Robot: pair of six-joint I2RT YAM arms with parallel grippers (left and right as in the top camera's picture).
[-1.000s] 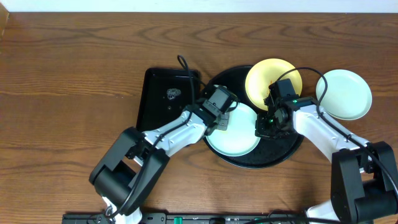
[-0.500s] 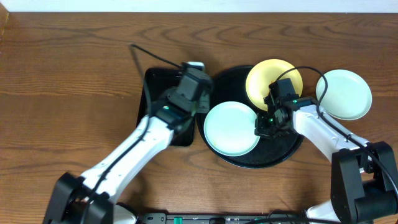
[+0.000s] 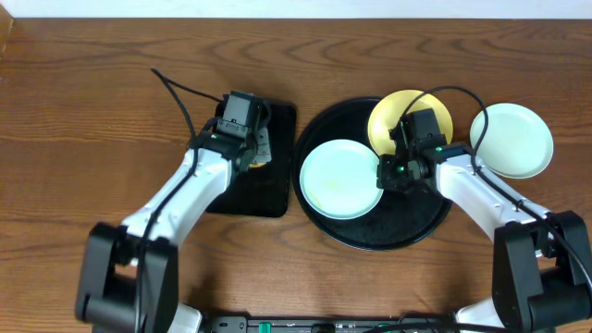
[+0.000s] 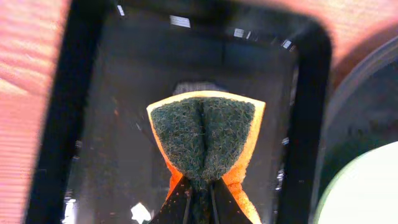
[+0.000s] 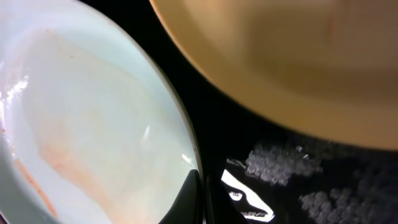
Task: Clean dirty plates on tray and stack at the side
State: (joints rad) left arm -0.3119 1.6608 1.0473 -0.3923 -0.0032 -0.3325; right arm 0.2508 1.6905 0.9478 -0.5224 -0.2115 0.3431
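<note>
Left claw (image 4: 199,194): sponge (image 4: 205,140) clamped, over rectangular tray (image 4: 56,124), probably for parking. Right claw (image 5: 200,194): pinching smeared mint plate (image 5: 93,112) by its rim, steadying it.

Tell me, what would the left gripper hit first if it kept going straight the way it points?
Probably the floor of the small rectangular black tray: the left gripper points down at it, and the sponge it pinches would touch first. How high it hangs is unclear.
</note>
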